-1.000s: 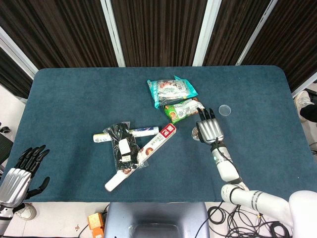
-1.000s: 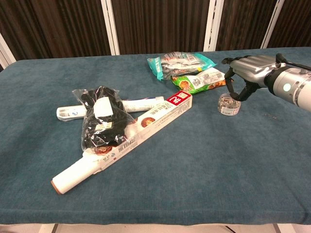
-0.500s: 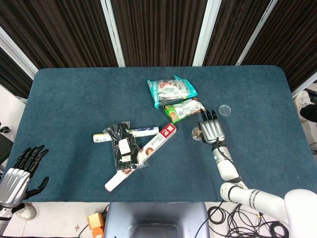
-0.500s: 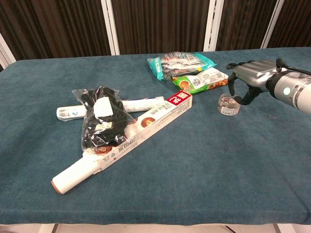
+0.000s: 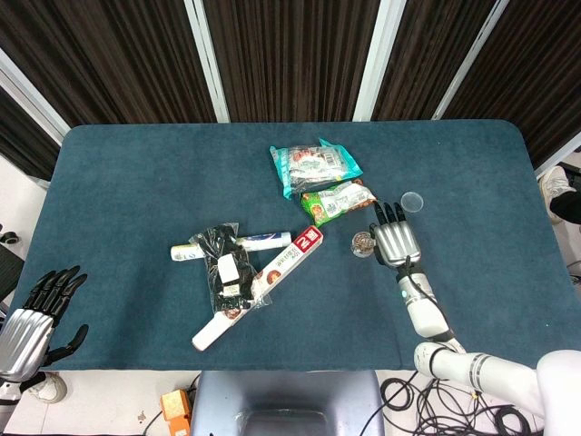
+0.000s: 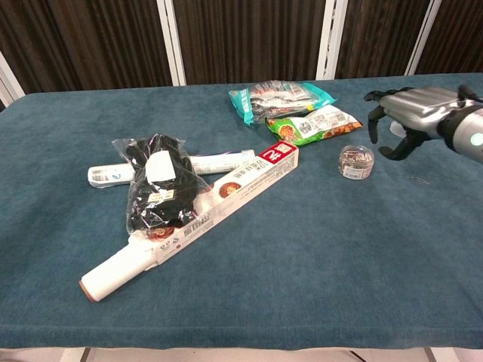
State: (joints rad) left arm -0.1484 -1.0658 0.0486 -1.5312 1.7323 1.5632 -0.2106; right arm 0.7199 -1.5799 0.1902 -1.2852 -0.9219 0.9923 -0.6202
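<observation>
Over on the right side of the blue counter [image 5: 136,173], the right hand [image 5: 395,241] hovers palm down just beside a small clear jar [image 5: 363,243] of what look like metal clips, though the contents are too small to be sure of. In the chest view that hand [image 6: 407,121] hangs a little above the cloth, its fingers [image 6: 375,124] spread and curled downward with nothing between them, and the jar [image 6: 355,161] stands upright and apart from them, to their left. A small clear round lid [image 5: 412,201] lies flat on the counter just beyond the hand.

Behind the jar rests a green snack packet [image 6: 315,124], touching a teal packet [image 6: 279,98] further back. Nearer the middle, a long red-and-white box [image 6: 241,185] lies slantwise, with a white roll [image 6: 117,275] sticking out at its near end. A black bundle in clear plastic [image 6: 158,188] lies across the box, and a white tube [image 6: 113,175] runs behind the bundle.

Far off at the lower left corner of the head view, the left hand [image 5: 32,313] hangs over the counter's near left corner, well apart from everything, fingers loosely spread and holding nothing. The chest view does not take it in.
</observation>
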